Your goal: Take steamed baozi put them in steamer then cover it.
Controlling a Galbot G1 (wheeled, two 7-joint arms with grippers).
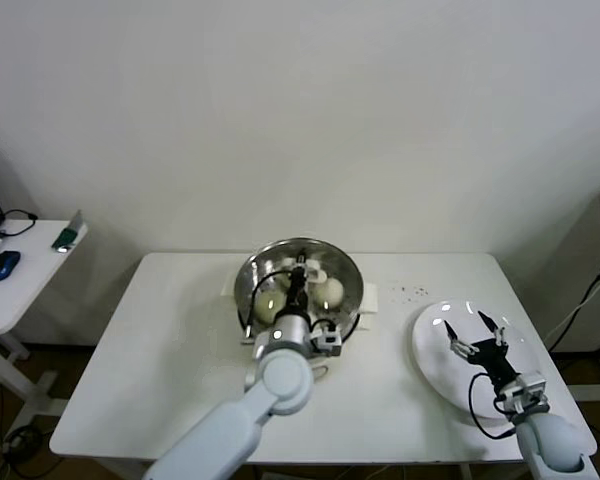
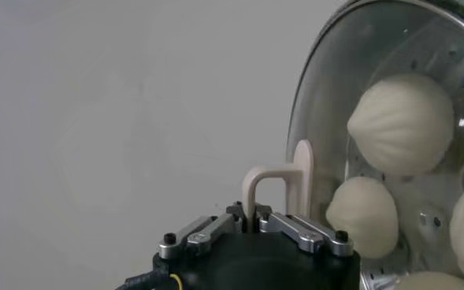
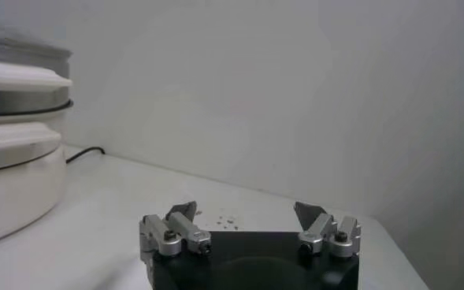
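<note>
A steel steamer (image 1: 352,290) sits mid-table with pale baozi (image 2: 405,122) inside, under a glass cover (image 2: 326,87). The left gripper (image 1: 298,285) is clamped on the cover's handle (image 2: 283,183). The right gripper (image 1: 477,333) hovers spread apart over a white plate (image 1: 430,355).

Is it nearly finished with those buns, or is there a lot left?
Nearly finished. Done: the buns already sit inside the steamer, and the plate under the open right gripper looks bare. In hand: the left gripper is shut on the handle of the glass lid, over the steamer. Left: letting go and pulling away.
</note>
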